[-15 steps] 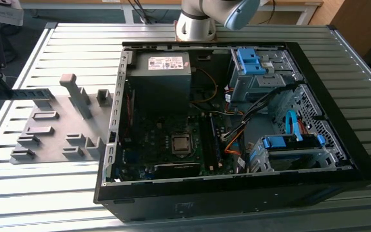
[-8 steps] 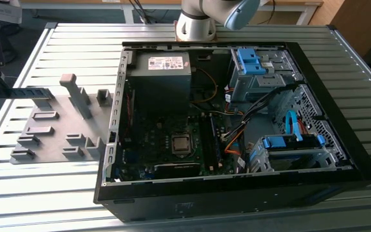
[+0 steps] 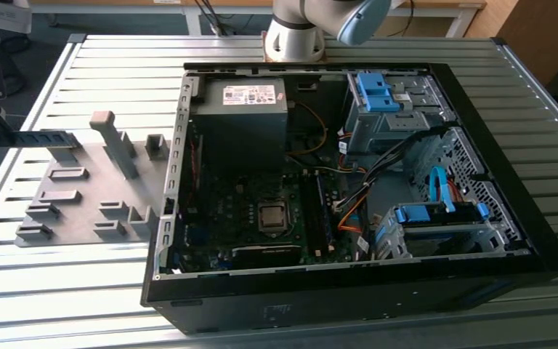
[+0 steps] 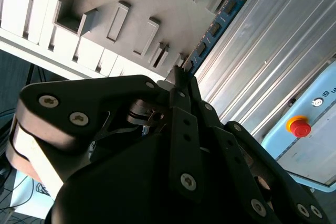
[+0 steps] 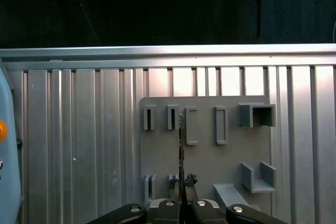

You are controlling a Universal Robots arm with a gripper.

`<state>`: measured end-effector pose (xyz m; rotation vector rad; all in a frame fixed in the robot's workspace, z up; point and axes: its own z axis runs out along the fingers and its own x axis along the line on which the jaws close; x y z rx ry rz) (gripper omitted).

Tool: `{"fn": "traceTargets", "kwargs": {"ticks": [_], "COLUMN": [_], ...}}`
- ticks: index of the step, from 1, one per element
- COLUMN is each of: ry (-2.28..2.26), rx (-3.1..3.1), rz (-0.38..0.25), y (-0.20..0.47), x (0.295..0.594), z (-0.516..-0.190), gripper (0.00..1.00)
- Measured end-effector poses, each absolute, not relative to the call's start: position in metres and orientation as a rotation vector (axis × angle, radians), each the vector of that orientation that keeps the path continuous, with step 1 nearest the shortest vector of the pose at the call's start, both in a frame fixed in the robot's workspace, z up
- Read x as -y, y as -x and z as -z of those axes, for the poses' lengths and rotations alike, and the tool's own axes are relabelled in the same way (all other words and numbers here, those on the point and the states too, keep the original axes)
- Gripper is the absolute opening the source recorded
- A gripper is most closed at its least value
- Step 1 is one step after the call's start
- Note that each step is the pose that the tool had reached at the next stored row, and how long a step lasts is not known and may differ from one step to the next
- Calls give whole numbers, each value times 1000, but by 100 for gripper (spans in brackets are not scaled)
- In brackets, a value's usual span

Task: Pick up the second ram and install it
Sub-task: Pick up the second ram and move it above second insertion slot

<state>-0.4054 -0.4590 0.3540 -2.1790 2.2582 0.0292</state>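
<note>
Gripper clamped on the second ram, held edge-on over the grey holder plate. Well apart from the open computer case on the slatted metal table.

My feed shows a ribbed silver metal tabletop carrying an open black computer case, set toward the edge on the exterior view's right. Inside it I see a grey boxy power supply and blue plastic drive brackets. A flat grey plastic holder plate with upright blocks lies just beside the case, toward the opposite edge.
</note>
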Motion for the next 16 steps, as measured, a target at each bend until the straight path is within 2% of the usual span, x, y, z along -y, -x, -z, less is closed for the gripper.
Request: {"fn": "traceTargets", "kwargs": {"ticks": [16], "ry": [2179], "rx": [-2258], "rz": [-29], "y": [405], "x": [459], "z": [-362], "gripper": [14]}}
